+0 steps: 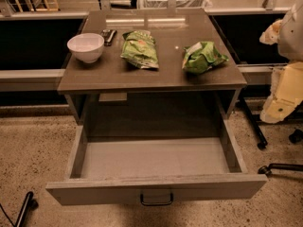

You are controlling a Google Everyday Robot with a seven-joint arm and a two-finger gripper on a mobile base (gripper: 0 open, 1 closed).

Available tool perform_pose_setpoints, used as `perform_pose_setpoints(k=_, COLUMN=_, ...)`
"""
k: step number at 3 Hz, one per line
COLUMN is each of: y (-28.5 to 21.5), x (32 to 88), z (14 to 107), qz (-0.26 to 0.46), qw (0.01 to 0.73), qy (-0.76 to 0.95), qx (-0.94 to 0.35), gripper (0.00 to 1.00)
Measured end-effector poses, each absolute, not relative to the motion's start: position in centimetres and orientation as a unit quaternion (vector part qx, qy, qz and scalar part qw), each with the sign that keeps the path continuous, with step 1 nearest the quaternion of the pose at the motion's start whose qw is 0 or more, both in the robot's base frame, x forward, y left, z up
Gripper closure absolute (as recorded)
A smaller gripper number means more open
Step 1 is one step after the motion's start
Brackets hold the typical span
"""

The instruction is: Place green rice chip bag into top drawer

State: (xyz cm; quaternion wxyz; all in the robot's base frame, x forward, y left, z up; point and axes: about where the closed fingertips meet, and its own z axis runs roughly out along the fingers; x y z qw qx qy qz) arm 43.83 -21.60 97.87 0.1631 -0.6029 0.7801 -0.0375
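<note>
The green rice chip bag [203, 56] is bright green and glossy and lies crumpled on the right side of the grey table top [156, 77]. The top drawer [156, 162] is pulled fully out below the table top, empty inside, with a dark loop handle [156, 198] on its front. My arm [286, 86] shows as pale white and yellowish parts at the right edge of the view. My gripper [271, 33] is at the upper right, beside the table and to the right of the bag, not touching it.
A white bowl [85, 47] stands at the table's left. A paler, flatter green bag [139, 48] with a red-yellow logo lies mid-table. A small dark metal object [108, 35] lies behind the bowl. Chair wheels [262, 145] stand on the floor to the right.
</note>
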Motion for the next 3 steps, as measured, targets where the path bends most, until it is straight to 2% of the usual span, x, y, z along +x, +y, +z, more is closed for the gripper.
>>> perform_pose_setpoints(k=1, y=-21.6, x=43.8, z=97.9, qz=-0.038, qw=0.163, qy=0.78, qx=-0.603, gripper=0.0)
perform_pose_setpoints(k=2, y=-21.3, x=46.1, z=98.2, qz=-0.055, qw=0.2, qy=0.769, qx=-0.604, gripper=0.0)
perform_pose_setpoints(k=3, y=-19.8, x=50.9, z=96.5, qz=-0.066, qw=0.245, qy=0.751, qx=-0.61, gripper=0.0)
